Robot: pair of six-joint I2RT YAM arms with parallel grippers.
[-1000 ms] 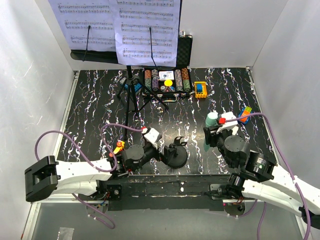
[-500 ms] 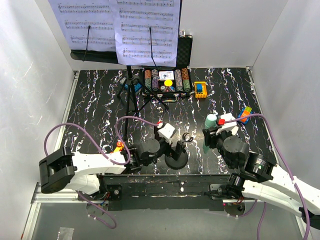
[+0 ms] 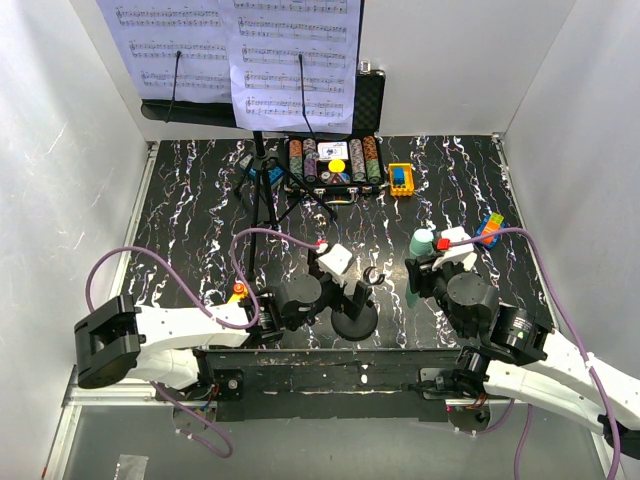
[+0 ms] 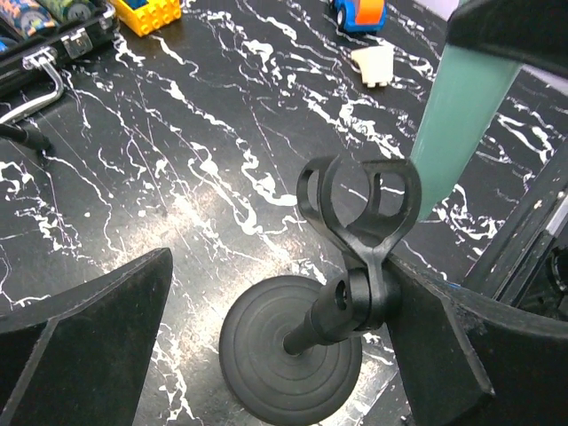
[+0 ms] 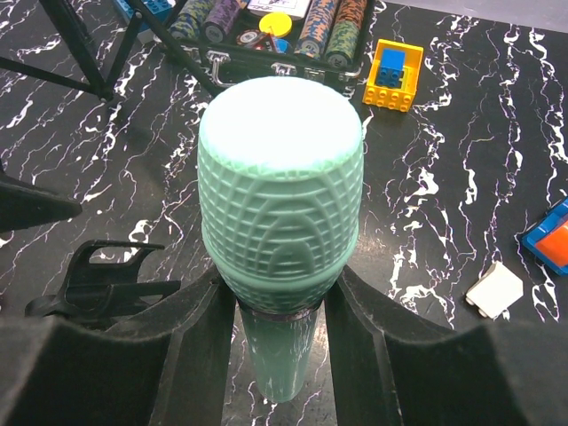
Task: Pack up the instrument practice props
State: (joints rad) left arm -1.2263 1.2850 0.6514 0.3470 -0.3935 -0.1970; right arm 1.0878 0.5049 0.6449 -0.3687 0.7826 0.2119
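Observation:
My right gripper (image 5: 281, 297) is shut on the mint-green microphone (image 5: 280, 186) just under its head and holds it upright, off the table; both also show in the top view, gripper (image 3: 425, 272) and microphone (image 3: 422, 243). My left gripper (image 4: 288, 271) is open with its jaws either side of the small black round-based mic stand (image 4: 293, 355). The stand's post sits close against the right finger (image 4: 444, 355), and its clip (image 4: 359, 200) is empty. The stand stands at the table's front middle (image 3: 356, 315). The tall black music stand (image 3: 258, 195) with white sheet-music pages (image 3: 295, 60) stands at the back left.
An open black case of poker chips (image 3: 335, 160) lies at the back centre, next to a yellow block toy (image 3: 401, 178). A red-and-blue toy (image 3: 489, 230) and a small white piece (image 5: 495, 288) lie at the right. White walls close in the table.
My left gripper has swung right and forward from beside the mic stand until its open jaws straddle the stand. The right arm and the microphone have not moved.

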